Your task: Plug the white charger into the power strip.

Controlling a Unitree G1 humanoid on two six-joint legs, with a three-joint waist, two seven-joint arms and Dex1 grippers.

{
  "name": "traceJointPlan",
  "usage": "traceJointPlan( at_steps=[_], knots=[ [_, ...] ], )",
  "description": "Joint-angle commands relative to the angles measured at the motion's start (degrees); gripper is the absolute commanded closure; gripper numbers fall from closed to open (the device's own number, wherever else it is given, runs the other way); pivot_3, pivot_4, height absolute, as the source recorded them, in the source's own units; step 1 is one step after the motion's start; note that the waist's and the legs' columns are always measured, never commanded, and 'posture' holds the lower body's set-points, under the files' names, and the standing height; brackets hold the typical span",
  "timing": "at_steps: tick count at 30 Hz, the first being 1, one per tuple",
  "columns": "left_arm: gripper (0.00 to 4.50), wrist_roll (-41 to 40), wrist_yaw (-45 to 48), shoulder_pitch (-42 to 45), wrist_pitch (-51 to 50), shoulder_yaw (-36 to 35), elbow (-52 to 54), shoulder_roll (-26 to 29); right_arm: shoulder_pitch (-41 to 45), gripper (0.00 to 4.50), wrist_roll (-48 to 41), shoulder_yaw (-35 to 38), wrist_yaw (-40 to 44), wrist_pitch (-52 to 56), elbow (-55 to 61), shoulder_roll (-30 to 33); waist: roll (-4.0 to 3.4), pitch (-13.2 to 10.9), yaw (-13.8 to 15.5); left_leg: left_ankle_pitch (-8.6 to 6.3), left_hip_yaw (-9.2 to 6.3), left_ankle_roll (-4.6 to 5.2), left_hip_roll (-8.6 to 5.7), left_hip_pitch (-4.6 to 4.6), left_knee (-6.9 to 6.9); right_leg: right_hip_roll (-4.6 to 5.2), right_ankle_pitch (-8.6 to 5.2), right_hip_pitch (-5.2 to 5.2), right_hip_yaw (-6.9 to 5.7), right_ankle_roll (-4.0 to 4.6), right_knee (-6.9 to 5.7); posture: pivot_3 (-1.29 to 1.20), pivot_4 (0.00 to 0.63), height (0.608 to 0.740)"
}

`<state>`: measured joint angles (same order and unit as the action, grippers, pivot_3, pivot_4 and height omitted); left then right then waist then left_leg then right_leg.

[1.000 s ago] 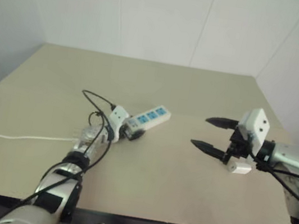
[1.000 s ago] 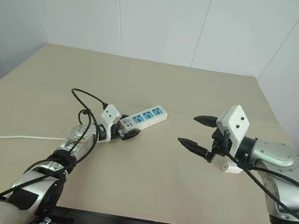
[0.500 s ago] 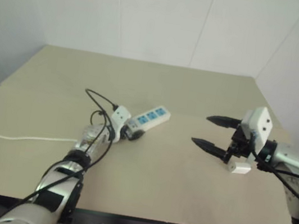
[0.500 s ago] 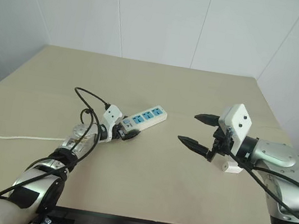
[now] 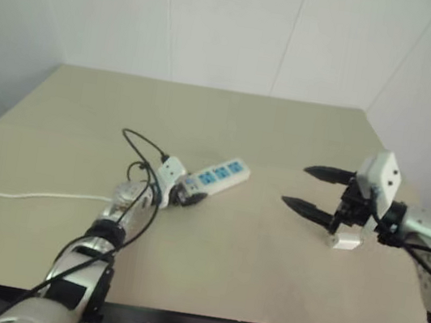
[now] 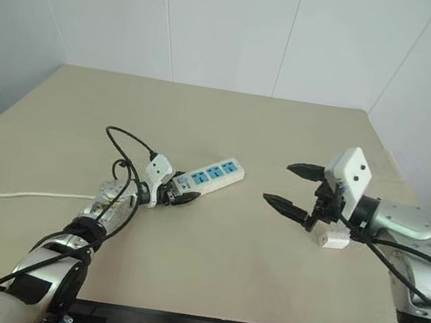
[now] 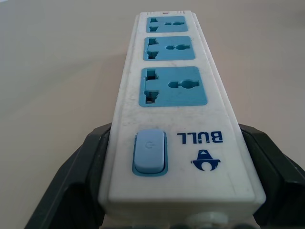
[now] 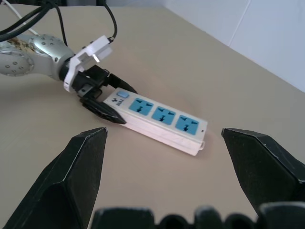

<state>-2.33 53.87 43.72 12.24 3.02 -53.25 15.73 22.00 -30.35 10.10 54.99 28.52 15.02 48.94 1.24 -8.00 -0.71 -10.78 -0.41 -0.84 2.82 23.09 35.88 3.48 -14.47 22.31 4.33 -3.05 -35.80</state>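
Note:
The power strip is a white bar with three blue sockets facing up, lying on the tan table left of centre. My left gripper is shut on its switch end, and in the left wrist view a black finger presses each side of the power strip. The white charger, a small white cube, lies on the table at the right. My right gripper hovers open just left of and above it, pointing toward the power strip, with nothing between its fingers.
The strip's thin white cord trails left across the table and off its left edge. Bare tabletop separates the strip from the charger. White walls close in behind the table and along its right side.
My left gripper's fingers have closed onto the strip's switch end. The right gripper and the charger have stayed about where they were.

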Motion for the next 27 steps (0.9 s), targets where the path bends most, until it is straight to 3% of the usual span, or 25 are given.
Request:
traceJointPlan(
  at_steps=[1, 7, 20, 27],
  knots=[
    [1.19, -1.85, 11.79, -1.96, -0.27, 2.43, 5.63, 2.52, 0.38, 0.00, -0.05, 2.90, 0.81, -0.73, -0.66, 2.03, 0.00, 0.00, -0.03, 0.00, 0.00, 0.00, 0.00, 0.04, -0.01, 0.00, 0.02, 0.05, 0.00, 0.04, 0.00, 0.00, 0.150, 0.740],
    [1.19, -5.84, 24.71, -6.31, -3.38, 5.30, 18.28, 6.02, -0.11, 0.00, -0.15, 3.61, 1.93, -1.15, -2.00, 3.73, 0.02, -0.02, -0.14, 0.00, 0.00, 0.00, 0.01, 0.18, -0.02, 0.00, 0.02, 0.20, 0.00, 0.07, 0.00, 0.00, 0.150, 0.740],
    [1.19, -3.94, 19.62, -13.88, -4.93, 8.36, 27.20, 5.85, -1.86, 0.00, 3.65, 3.04, 4.20, -2.89, -6.00, 7.59, 0.04, -0.03, 0.15, 0.00, -0.02, 0.01, 0.02, 0.17, 0.05, 0.00, 0.01, 0.17, 0.00, 0.06, -0.03, 0.00, 0.150, 0.740],
    [1.19, -4.84, 20.69, -14.01, -6.21, 9.10, 27.46, 6.31, 3.09, 0.00, 16.03, -6.22, 17.88, -16.60, -21.70, 18.02, -0.02, -0.03, -0.08, 0.00, 0.01, 0.01, 0.01, 0.08, 0.06, 0.02, -0.14, 0.11, 0.00, -0.18, -0.02, 0.00, 0.150, 0.740]
  ],
)
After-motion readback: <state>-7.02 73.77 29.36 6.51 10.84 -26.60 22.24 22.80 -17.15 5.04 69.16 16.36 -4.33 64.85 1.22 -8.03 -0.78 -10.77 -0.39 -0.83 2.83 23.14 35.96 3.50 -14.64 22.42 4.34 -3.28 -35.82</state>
